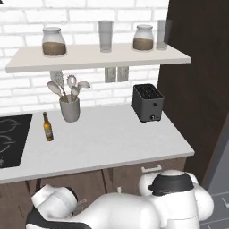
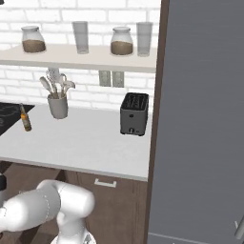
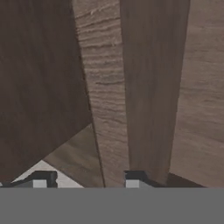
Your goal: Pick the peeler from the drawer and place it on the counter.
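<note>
My end effector is low against the dark wood cabinet fronts, its two fingertips standing apart at the bottom of the hand view with nothing between them. I cannot spot the peeler anywhere. The table spreads across the middle of the left base view, carrying a brown bottle at left, a utensil cup behind it, and a toaster at right. Jars sit on the shelf above.
</note>
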Motion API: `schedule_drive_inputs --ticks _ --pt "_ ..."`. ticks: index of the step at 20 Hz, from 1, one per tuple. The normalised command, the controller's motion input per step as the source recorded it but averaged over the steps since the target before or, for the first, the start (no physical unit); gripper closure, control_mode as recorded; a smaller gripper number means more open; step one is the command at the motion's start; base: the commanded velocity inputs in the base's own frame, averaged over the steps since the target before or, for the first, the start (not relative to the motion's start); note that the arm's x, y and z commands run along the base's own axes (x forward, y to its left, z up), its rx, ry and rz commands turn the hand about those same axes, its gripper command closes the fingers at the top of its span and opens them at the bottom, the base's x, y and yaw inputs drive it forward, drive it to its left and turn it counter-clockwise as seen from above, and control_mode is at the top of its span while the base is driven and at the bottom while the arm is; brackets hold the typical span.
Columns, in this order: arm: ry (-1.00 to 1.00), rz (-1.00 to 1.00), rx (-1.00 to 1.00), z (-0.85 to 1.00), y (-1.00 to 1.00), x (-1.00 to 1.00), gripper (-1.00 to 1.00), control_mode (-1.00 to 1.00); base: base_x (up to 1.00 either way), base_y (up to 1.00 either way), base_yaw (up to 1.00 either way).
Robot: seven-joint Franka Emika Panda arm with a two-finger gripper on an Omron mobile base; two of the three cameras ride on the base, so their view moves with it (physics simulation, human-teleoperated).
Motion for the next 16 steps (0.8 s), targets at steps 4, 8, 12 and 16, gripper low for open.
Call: schedule_drive_inputs --ticks 4,8,12,16 --pt "-0.2 -0.25 0.08 0.84 -0.19 -0.28 -1.0 -1.0 0.0 0.0 0.0" --pt "-0.09 -0.26 0.12 0.74 -0.25 0.0 -1.0 -1.0 0.0 0.0 0.0" --pt "-0.01 -0.16 0.1 0.47 -0.3 0.0 -1.0 -1.0 0.0 0.0 0.0" --pt "0.0 -0.28 0.02 0.1 -0.36 0.28 -1.0 -1.0 0.0 0.0 0.0"
